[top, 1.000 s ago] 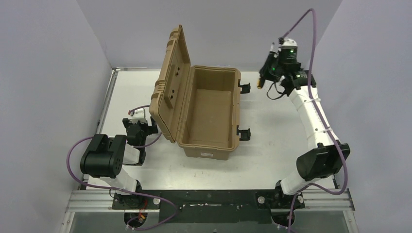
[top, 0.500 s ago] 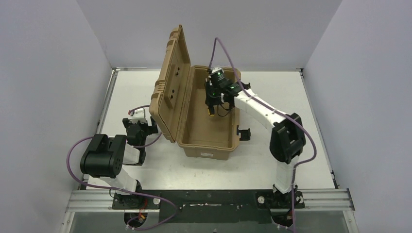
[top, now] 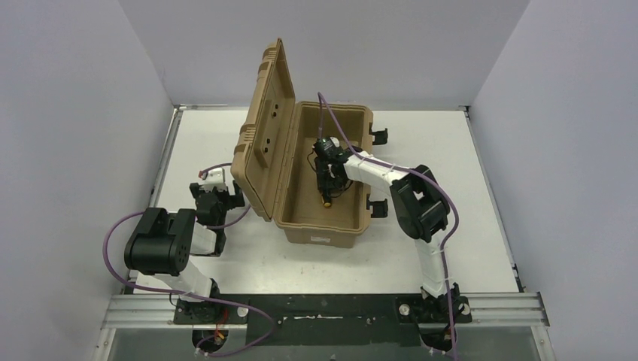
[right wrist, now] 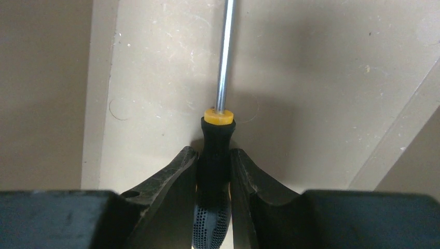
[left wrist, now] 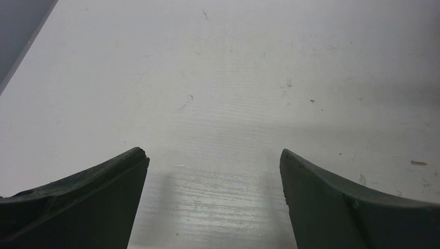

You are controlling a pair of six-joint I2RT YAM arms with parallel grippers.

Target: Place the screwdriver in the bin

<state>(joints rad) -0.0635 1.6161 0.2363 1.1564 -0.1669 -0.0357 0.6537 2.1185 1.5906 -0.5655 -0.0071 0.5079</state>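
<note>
The tan bin (top: 360,120) stands open mid-table, its ribbed lid (top: 265,128) raised on the left. My right gripper (top: 326,188) is inside the bin, low over its floor, shut on the screwdriver (top: 328,197). In the right wrist view my right gripper (right wrist: 214,151) clamps the black handle of the screwdriver (right wrist: 217,140), with the orange collar and silver shaft (right wrist: 225,52) pointing away over the bin's floor (right wrist: 321,83). My left gripper (top: 217,197) sits left of the bin's lid. In the left wrist view my left gripper (left wrist: 214,153) is open and empty over the white table.
The bin's black latches (top: 378,136) (top: 376,207) hang off its right side. The grey walls enclose the white table (top: 466,188) at the back and both sides. The right arm's forearm (top: 421,207) reaches over the bin's right rim.
My right gripper carried the screwdriver from above the table's far right into the bin, then lower and nearer toward the bin's floor. The left arm has not moved.
</note>
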